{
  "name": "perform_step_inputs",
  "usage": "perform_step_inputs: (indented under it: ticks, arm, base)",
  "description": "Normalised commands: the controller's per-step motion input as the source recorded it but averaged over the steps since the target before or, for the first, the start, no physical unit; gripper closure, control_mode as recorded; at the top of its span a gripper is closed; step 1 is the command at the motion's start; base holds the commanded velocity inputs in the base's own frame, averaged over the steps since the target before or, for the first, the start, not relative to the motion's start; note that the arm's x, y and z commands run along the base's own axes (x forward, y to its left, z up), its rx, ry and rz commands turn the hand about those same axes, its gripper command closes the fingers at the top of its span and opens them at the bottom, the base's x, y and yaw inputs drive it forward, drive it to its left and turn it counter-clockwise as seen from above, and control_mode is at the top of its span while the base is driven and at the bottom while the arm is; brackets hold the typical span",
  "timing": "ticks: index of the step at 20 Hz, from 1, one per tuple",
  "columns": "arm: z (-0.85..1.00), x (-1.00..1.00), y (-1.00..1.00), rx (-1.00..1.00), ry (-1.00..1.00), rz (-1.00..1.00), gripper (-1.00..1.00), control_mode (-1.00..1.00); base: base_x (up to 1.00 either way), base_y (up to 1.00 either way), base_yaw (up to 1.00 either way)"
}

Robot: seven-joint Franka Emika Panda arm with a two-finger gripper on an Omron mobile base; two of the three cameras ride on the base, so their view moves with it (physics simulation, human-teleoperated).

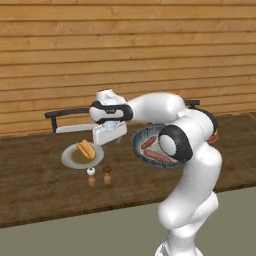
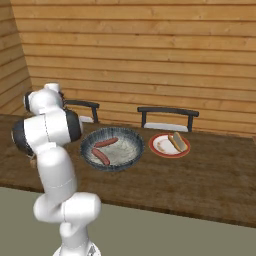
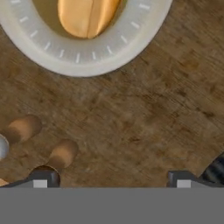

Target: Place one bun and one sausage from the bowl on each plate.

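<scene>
Two dark fingertips [image 3: 43, 177] rise at the bottom of the hand view, set wide apart with bare wood between them, so the jaws stand open and hold nothing. The gripper [image 3: 111, 179] hangs above the wooden table [image 3: 144, 118], not touching it. Just beyond the jaws, toward the top of the hand view, lies the plate [image 3: 127, 46] with its pale grey-white rim, and on its brownish centre rests a golden bun [image 3: 87, 15] (cut off by the top edge). Beside the left fingertip stand two small shakers [image 3: 63, 153] with brown bodies; in the left base view they sit on the table in front of the plate, one white-topped [image 1: 91, 171] and one dark-topped [image 1: 107, 169].

From the left base view the hand [image 1: 109, 132] sits between the plate [image 1: 70, 159] and the bowl [image 1: 137, 147], nearer the plate. The bowl, dark-rimmed and pale inside, lies to the other side of the jaws and is partly hidden by the arm's elbow; two sausages [image 1: 148, 143] show in it. The right base view gives the bowl [image 2: 127, 137] in full, with two sausages [image 2: 105, 142] lying apart on its speckled floor. Beyond it sits a second, red-rimmed plate [image 2: 155, 150] holding a bun [image 2: 176, 141]. Two dark chairs [image 2: 167, 111] stand behind the table against the plank wall [image 2: 150, 50].
</scene>
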Motion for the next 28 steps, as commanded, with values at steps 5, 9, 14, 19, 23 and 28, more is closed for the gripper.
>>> perform_step_inputs:
  ticks: [5,9,14,19,23,28]
  arm:
    - [0.30,-0.15,-0.72,0.00,0.01,0.00,-1.00,-1.00]
    - [0.28,0.06,-0.67,0.00,0.13,0.00,-1.00,-1.00]
    - [0.00,0.06,-0.74,0.00,0.08,0.00,-1.00,-1.00]
    - [-0.20,0.05,-0.41,0.00,0.02,0.00,-1.00,-1.00]
    - [-0.19,0.21,-0.29,0.00,0.09,0.03,-1.00,-1.00]
    - [-0.10,0.33,-0.44,0.01,0.01,0.01,-1.00,-1.00]
  base:
    - [0.00,0.00,0.00]
    - [0.00,0.00,0.00]
    - [0.00,0.00,0.00]
    - [0.00,0.00,0.00]
    - [0.00,0.00,0.00]
    - [0.00,0.00,0.00]
